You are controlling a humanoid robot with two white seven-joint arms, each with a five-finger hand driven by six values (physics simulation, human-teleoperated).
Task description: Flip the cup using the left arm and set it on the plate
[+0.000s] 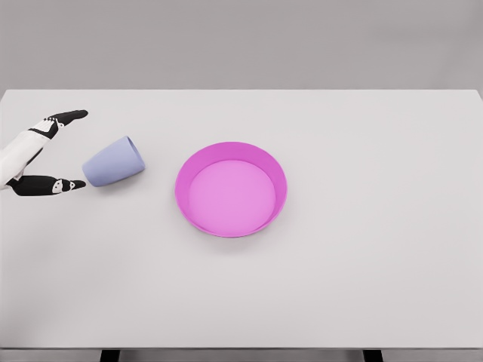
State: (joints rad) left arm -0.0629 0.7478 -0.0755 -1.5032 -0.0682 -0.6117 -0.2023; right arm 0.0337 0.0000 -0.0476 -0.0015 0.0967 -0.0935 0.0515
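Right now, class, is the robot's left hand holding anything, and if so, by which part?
Nothing is held. The left hand is open, its fingers spread on either side of the base end of the cup, which lies on its side, untouched.

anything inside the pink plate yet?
No. The round pink plate shows only its bare floor. The lavender cup lies on its side on the white table, left of it.

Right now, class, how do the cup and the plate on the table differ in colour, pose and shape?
The cup is pale lavender-blue; the plate is bright pink. The cup lies tipped on its side, while the plate sits flat with its opening facing up. The cup is narrow and tall-walled; the plate is wide and shallow. The cup lies nearer the left hand than the plate does. Both rest on the white table, apart.
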